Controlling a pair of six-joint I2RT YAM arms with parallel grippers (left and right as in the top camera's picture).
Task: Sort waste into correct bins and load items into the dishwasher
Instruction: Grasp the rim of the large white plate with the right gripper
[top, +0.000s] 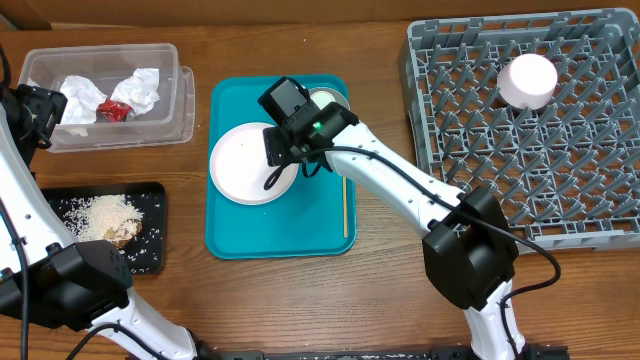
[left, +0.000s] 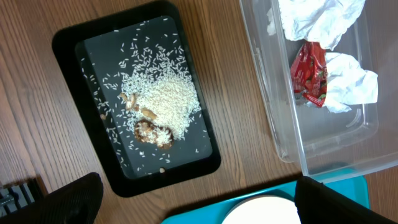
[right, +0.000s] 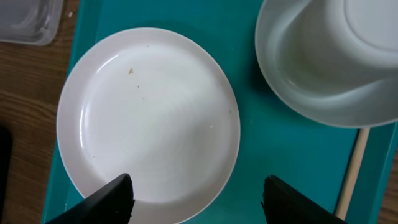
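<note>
Overhead, right arm (top: 400, 185) hides most of bowl (top: 328, 97) and part of plate (top: 238, 165); right wrist view cuts bowl off at its top edge.

At the far left corner of the counter (top: 380, 285), a clear rectangular plastic tub (top: 172, 68) contains crumpled white paper napkins (top: 140, 88) and a small red wrapper (top: 112, 110). At the left edge, a flat black rectangular tray (top: 150, 200) carries pale rice-like crumbs (top: 100, 212) and brownish scraps (top: 124, 234). At the centre, a teal serving tray (top: 300, 235) carries a round white plate (top: 235, 165), with the right tool (top: 283, 152) over it. At the far right corner, a grey pegged dish rack (top: 600, 190) holds a small white cup (top: 527, 80).
</note>
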